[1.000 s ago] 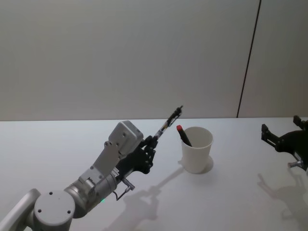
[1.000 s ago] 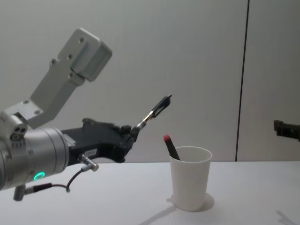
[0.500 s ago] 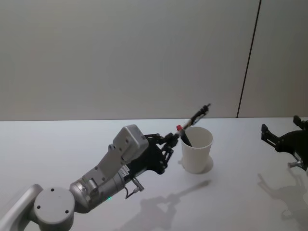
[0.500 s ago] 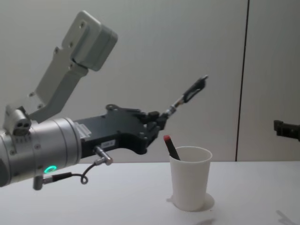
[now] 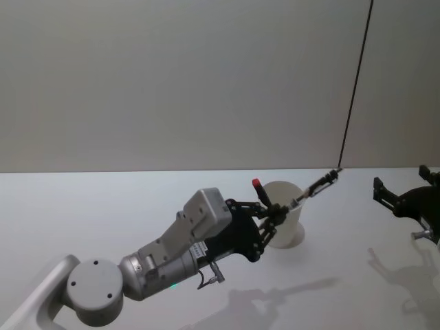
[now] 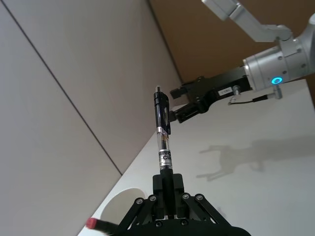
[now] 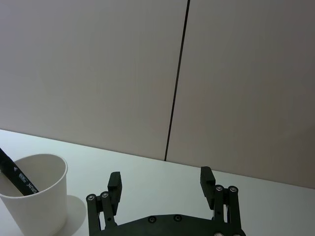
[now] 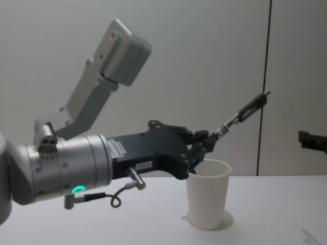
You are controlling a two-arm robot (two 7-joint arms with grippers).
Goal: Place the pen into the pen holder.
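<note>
My left gripper (image 5: 277,210) is shut on the lower end of a black and clear pen (image 5: 317,185). The pen slants up and to the right over the pen holder (image 5: 294,224), a white paper cup on the table. In the chest view the left gripper (image 8: 210,139) hangs just above the pen holder's (image 8: 207,197) left rim, and the pen (image 8: 243,113) reaches out past its right side. The left wrist view looks along the pen (image 6: 162,132) from the left gripper (image 6: 166,186). My right gripper (image 5: 400,180) stands open at the far right, its fingers (image 7: 114,180) empty.
A second, red-capped pen (image 5: 256,183) stands in the pen holder (image 7: 32,197), its black barrel (image 7: 15,172) leaning on the rim. The white table (image 5: 103,206) ends at a grey wall with a dark vertical seam (image 5: 354,82).
My left arm has swung to the right with the pen, from left of the pen holder to above its rim. The pen now slants lower. The right arm has not moved.
</note>
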